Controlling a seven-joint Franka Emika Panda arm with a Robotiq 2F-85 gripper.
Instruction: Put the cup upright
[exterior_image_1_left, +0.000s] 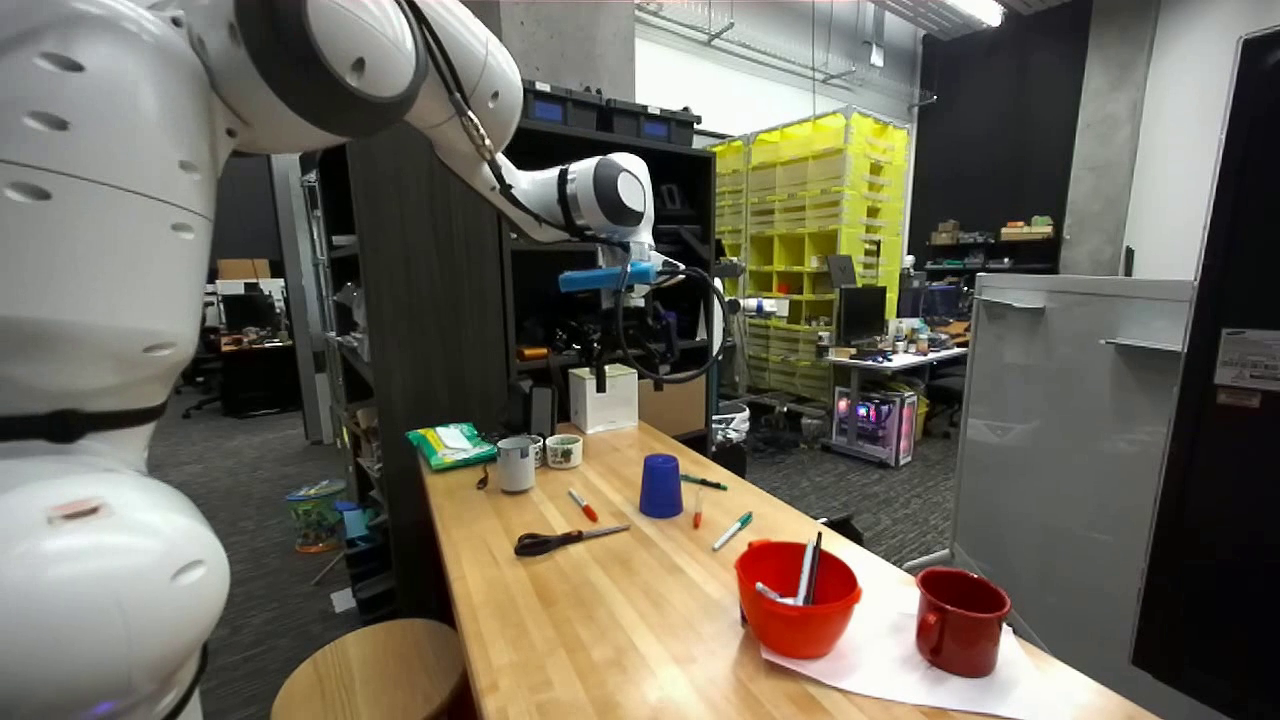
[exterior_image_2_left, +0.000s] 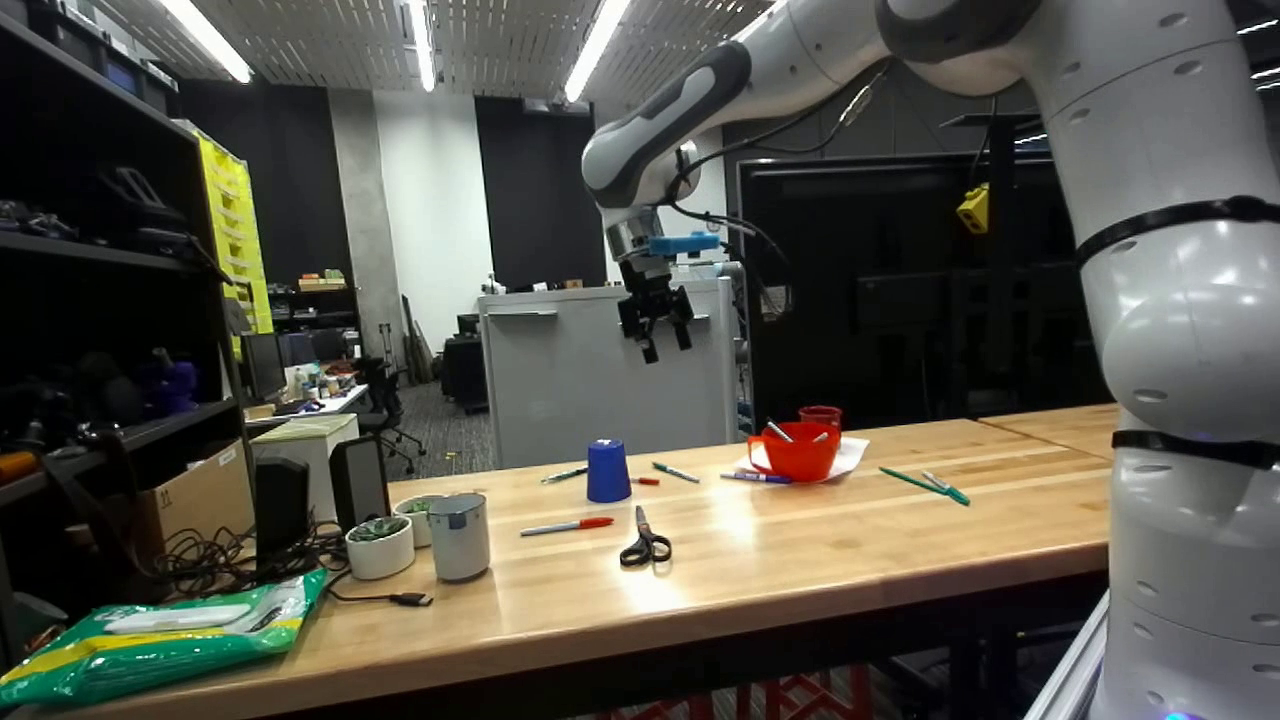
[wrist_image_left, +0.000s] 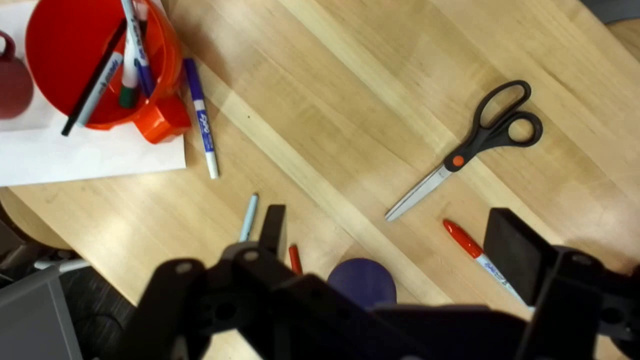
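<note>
Cup (exterior_image_1_left: 661, 487): stands mouth-down on your table (exterior_image_1_left: 600, 630), just beside a red-tipped marker (exterior_image_1_left: 697, 518).
Gripper (exterior_image_2_left: 667, 346): you have its jaws spread wide, well above the table.
Scissors (wrist_image_left: 452, 162): you see them lying near the cup.
Red bowl (exterior_image_1_left: 800, 630): holds markers, near your dark red mug (exterior_image_1_left: 962, 640).

1 blue cup (exterior_image_1_left: 661, 487) stands upside down on the table (exterior_image_1_left: 590, 630).
</note>
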